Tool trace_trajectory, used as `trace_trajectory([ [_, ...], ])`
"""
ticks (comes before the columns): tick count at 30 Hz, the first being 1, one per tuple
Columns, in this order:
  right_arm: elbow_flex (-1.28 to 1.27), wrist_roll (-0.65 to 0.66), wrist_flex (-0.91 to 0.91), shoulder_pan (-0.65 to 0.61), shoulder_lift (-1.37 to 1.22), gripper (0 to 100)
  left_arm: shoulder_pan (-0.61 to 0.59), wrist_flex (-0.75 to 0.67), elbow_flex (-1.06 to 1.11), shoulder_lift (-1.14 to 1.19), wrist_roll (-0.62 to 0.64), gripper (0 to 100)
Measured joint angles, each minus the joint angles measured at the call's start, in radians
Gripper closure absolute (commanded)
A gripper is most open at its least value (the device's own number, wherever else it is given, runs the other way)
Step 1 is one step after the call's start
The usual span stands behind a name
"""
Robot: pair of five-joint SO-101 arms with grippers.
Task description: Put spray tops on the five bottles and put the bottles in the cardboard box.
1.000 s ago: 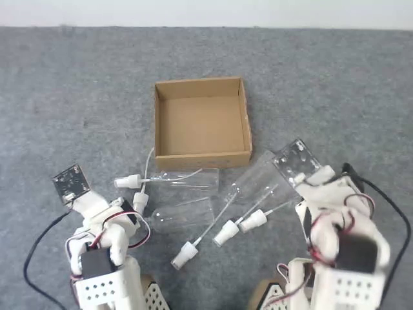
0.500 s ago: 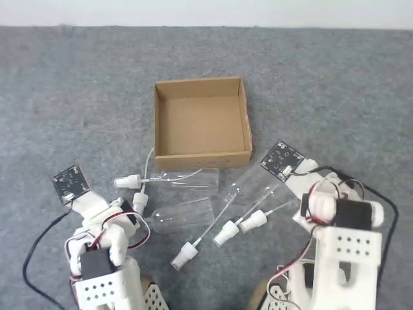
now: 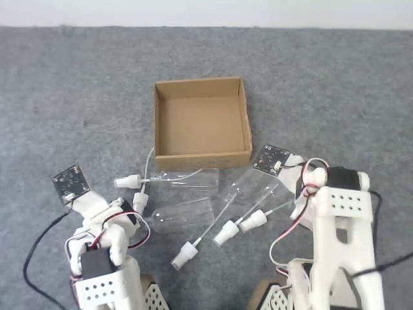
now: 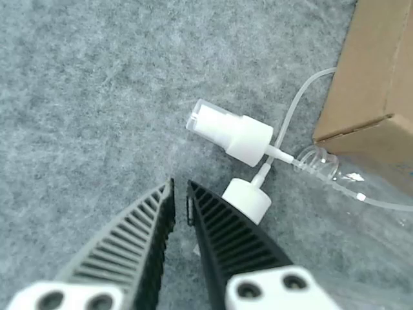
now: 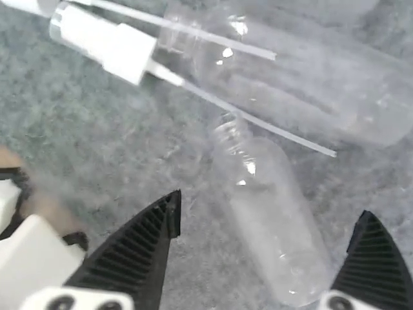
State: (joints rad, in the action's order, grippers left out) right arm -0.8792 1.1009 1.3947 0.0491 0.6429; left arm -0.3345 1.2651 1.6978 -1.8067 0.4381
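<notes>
1. The right end effector (image 5: pixel 268 205) has its jaws wide apart and holds nothing. A bottle (image 5: pixel 261 187) lies on the counter (image 5: pixel 97 148) between the jaws, and neither seems to touch it.
2. Just past that bottle's neck lies a second bottle (image 5: pixel 310 77). A loose top (image 5: pixel 103 39) lies beside it, and its tube (image 5: pixel 258 120) runs close by the neck.
3. The left end effector (image 4: pixel 179 187) has its jaws nearly together on nothing. A near top (image 4: pixel 246 197) sits just beside one fingertip, a far top (image 4: pixel 232 135) lies a little ahead of the tips, and the box corner is beyond both.
4. From above, the box (image 3: pixel 202 158) is empty. Bottles and tops lie loose on the counter between it and the arms, and no bottle looks capped.
5. The task looks barely begun. The step in hand appears to be the first pick, with the right end effector taking a bottle for capping.
6. The next move calls for lowering and closing across the bottle's body, which leaves the neck free. The round, clear bottle may roll, and the tube could get caught. The left end effector must open before it can take the near top.
</notes>
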Motion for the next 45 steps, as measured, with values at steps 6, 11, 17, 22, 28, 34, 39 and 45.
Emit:
trace_trajectory([
  [6, 0.0, 0.048, -0.101, 0.058, -0.106, 63.9, 0.0, 0.0, 0.0, 0.0, 0.0, 96],
  [11, 0.0, 0.097, -0.13, 0.086, -0.216, 64.1, 0.0, 0.0, 0.0, 0.0, 0.0, 96],
  [17, 0.0, 0.101, -0.218, 0.13, -0.301, 69.9, 0.0, 0.0, 0.0, 0.0, 0.0, 96],
  [22, 0.0, 0.103, -0.239, 0.147, -0.322, 88.1, 0.0, 0.0, 0.0, 0.0, 0.0, 96],
  [28, 0.0, 0.103, -0.242, 0.147, -0.322, 91.9, 0.0, 0.0, 0.0, 0.0, 0.0, 96],
  [34, 0.02, 0.103, -0.239, 0.189, -0.322, 91.8, 0.0, 0.0, 0.0, 0.0, 0.0, 96],
  [39, 0.12, 0.103, -0.117, 0.244, -0.324, 91.8, 0.0, 0.0, 0.0, 0.0, 0.0, 96],
  [45, 0.21, 0.103, -0.026, 0.315, -0.324, 91.8, 0.0, 0.0, 0.0, 0.0, 0.0, 96],
])
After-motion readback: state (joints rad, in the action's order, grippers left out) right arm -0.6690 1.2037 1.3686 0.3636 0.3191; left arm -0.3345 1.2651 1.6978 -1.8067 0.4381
